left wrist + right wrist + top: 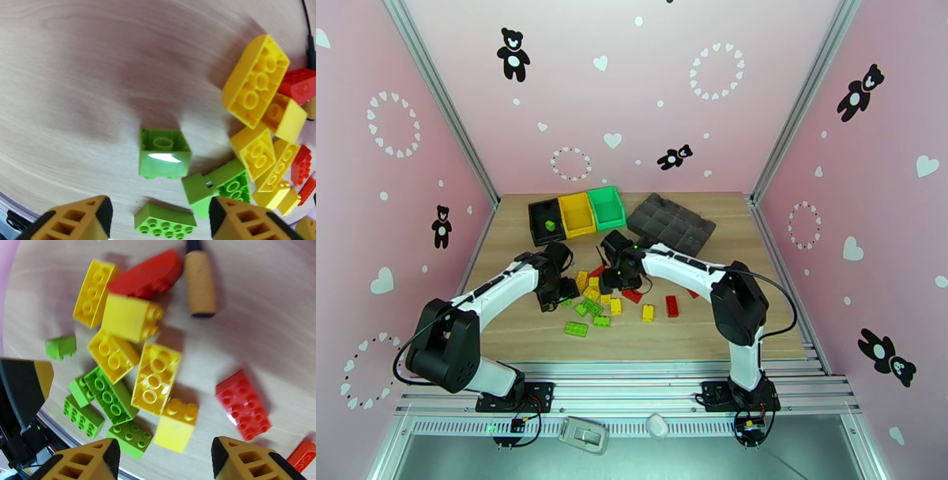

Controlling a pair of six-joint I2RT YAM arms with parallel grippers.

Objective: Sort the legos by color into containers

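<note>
The left end effector (160, 223) hangs low over the tabletop (79, 79) with its fingers spread. A green brick (164, 218) lies between the tips with a gap on either side, and a second green brick (164, 154) lies just ahead. The right end effector (166, 463) is also spread and holds nothing. It hovers over the legos (154, 378), with yellow and green pieces straight ahead and a red brick (243, 404) off toward one finger. The bins (577, 215) stand well beyond both, with a green piece (550, 226) in the black bin (541, 215).
</note>
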